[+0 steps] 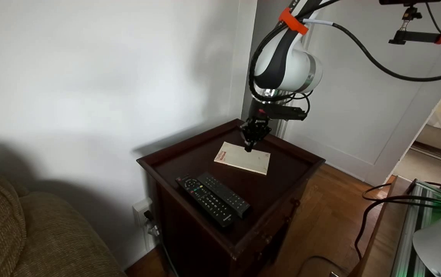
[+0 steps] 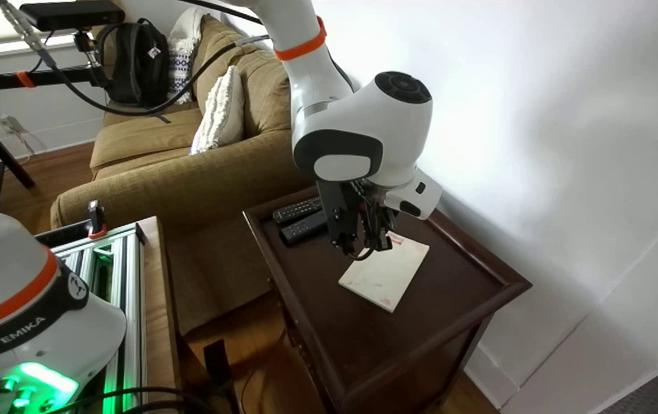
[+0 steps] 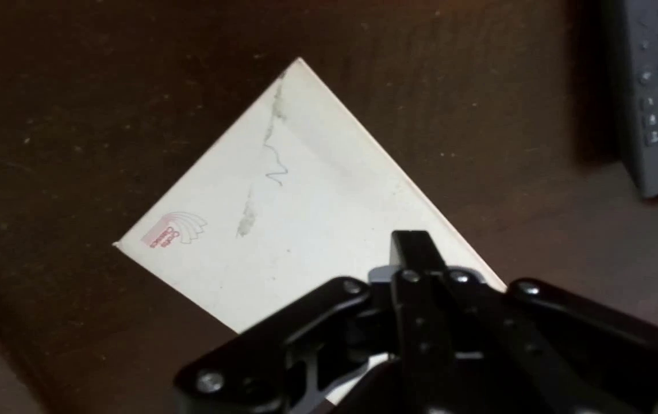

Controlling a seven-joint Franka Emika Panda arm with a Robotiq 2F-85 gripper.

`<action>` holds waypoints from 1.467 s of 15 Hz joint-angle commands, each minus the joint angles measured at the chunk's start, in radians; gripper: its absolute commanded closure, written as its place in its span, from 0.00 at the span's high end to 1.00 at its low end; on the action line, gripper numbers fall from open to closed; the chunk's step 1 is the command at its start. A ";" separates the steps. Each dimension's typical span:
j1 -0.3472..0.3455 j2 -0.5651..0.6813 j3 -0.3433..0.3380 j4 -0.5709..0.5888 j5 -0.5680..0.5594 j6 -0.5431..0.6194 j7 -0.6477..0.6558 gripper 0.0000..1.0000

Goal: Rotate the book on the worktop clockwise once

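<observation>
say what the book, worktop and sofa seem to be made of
Book: likely paper with a card cover, fairly matte; thin, flat, with smudges and red print.
Worktop: probably polished wood, from its dark red-brown colour and soft sheen; veneer is possible.
Sofa: seemingly woven fabric, matte, with a coarse texture visible.

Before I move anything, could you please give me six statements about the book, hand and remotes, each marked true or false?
1. The book lies flat on the worktop. True.
2. The book is open. False: it is closed.
3. The hand is shut. True.
4. Two remotes lie on the worktop. True.
5. The remotes lie on the book. False: they lie apart from it.
6. The book's upper face is spotless. False: the wrist view shows smudges on it.
</observation>
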 commanded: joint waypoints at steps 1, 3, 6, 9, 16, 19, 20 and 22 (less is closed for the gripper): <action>0.114 0.004 -0.119 0.014 -0.109 -0.002 -0.068 0.00; 0.153 0.013 -0.160 0.029 -0.173 0.004 -0.097 0.00; 0.167 0.055 -0.192 0.047 -0.258 0.051 -0.180 0.00; 0.142 0.104 -0.195 0.047 -0.328 0.144 -0.285 0.00; 0.039 0.190 -0.120 0.042 -0.510 0.317 -0.458 0.00; 0.009 0.216 -0.119 0.050 -0.566 0.293 -0.497 0.00; -0.001 0.223 -0.117 0.056 -0.573 0.294 -0.504 0.00; -0.007 0.215 -0.113 0.044 -0.561 0.288 -0.483 0.00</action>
